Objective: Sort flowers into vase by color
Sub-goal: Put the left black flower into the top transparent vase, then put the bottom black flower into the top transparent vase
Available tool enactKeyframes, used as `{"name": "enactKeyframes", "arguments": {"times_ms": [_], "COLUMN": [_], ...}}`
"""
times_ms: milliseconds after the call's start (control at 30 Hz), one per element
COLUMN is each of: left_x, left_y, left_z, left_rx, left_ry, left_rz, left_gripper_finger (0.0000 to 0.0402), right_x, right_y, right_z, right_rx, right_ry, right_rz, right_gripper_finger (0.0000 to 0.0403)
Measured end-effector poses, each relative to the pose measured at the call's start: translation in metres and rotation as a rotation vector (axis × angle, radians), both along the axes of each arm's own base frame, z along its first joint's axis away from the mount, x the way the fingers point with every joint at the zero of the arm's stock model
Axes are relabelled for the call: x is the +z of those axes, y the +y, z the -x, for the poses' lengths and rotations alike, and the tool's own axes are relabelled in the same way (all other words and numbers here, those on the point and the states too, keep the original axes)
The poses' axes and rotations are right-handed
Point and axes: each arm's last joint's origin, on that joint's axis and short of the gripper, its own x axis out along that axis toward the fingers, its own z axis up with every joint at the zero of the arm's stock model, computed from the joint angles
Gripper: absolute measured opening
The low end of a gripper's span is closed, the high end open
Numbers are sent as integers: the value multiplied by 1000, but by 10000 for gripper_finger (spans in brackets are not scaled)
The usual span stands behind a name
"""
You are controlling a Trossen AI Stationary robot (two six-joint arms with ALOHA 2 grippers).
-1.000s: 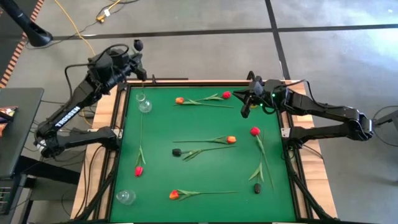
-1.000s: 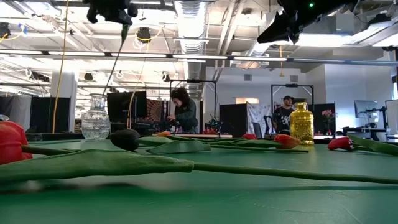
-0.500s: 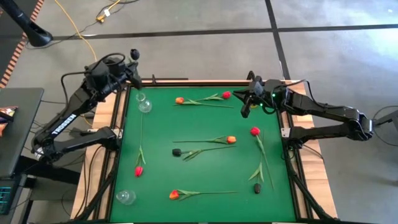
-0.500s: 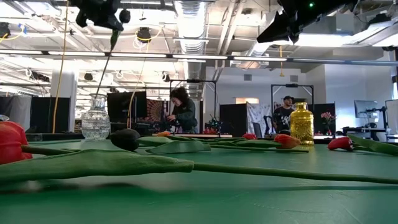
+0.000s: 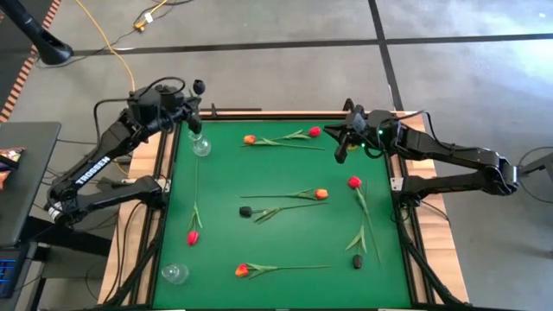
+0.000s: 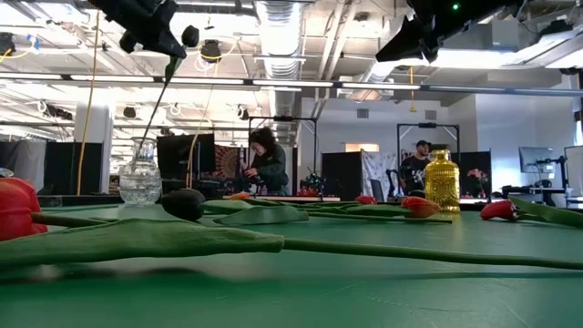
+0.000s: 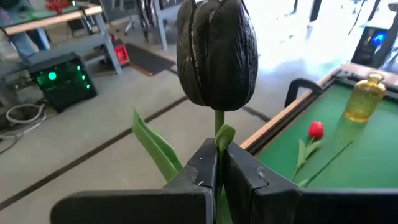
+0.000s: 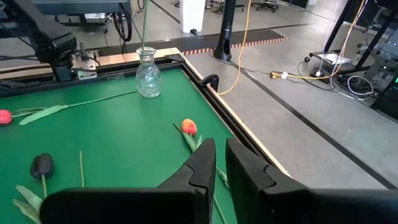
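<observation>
My left gripper [image 5: 187, 109] is shut on a black tulip [image 5: 199, 86] and holds it high over the far-left corner, above a clear glass vase [image 5: 200, 145]. In the low view the stem [image 6: 159, 96] slants down to the vase's mouth [image 6: 141, 144]. Whether its end is inside cannot be told. My right gripper [image 5: 340, 152] hangs slightly open over the table's far right part, touching nothing. Red, orange and black tulips lie flat on the green mat, among them an orange one [image 5: 321, 194] and a black one [image 5: 244, 211]. My left gripper pinches the black tulip's stem just below the head [image 7: 219, 134] between its two fingers, which lie across the stem. The flower is lifted clear of the table and tilted. Its head [image 6: 189, 36] is above the fingers and its long stem hangs below them toward the clear vase.
A second clear vase [image 5: 174, 274] stands at the near-left corner. A yellow vase [image 6: 442, 182] shows at the far right in the low view. Wooden rails [image 5: 166, 173] frame the mat. People stand in the room beyond the table.
My left gripper has moved down and toward the near edge, staying shut on the black tulip and tipping it. The head has come lower. The stem, which already slanted, still slants, and its lower end has dropped to the clear vase's mouth.
</observation>
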Motion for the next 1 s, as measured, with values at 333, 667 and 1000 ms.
{"name": "enactKeyframes", "arguments": {"times_ms": [333, 667, 1000], "left_x": [-35, -43, -23], "left_y": [-14, -19, -31], "left_z": [14, 19, 30], "left_rx": [33, 67, 104], "left_ry": [-70, -1, 126], "left_rz": [-37, 54, 313], "left_gripper_finger": [10, 105, 179], "right_x": [0, 0, 11], "right_y": [0, 0, 0], "right_z": [0, 0, 0], "right_rx": [-2, -2, 8], "right_ry": [-2, -3, -26], "right_rz": [-7, -7, 29], "right_gripper_finger": [66, 66, 66]}}
